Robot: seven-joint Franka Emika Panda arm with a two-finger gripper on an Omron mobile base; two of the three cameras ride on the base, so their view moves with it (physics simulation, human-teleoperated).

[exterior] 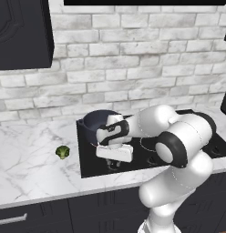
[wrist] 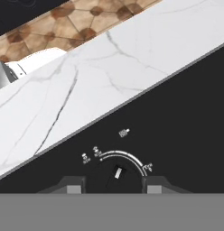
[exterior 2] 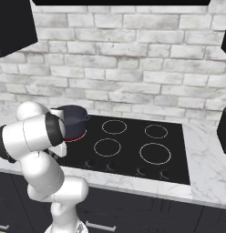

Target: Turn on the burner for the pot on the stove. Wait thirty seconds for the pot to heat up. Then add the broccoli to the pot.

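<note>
A: Where is the pot (exterior 2: pixel 73 117) sitting?

B: At the stove's (exterior 2: pixel 178 154) back left corner, on a burner (exterior 2: pixel 77 135) whose ring is glowing red beneath its base. The stove's other rings are showing white.

A: And the broccoli (exterior: pixel 63 152)?

B: Lying on the marble bench (exterior: pixel 28 159), left of the stove and well apart from the pot.

A: What is the tool (wrist: pixel 114 186) doing?

B: Pointing down at the stove's front left edge. In the hand view its two dark fingertips (wrist: pixel 73 186) are standing on either side of a small black knob (wrist: pixel 116 173), narrowly spread. Whether they are touching it, I cannot tell.

A: Is any writing showing?

B: A white arc is curving around the knob, with tiny white marks at its ends and one small mark above it. They are too small to read.
</note>
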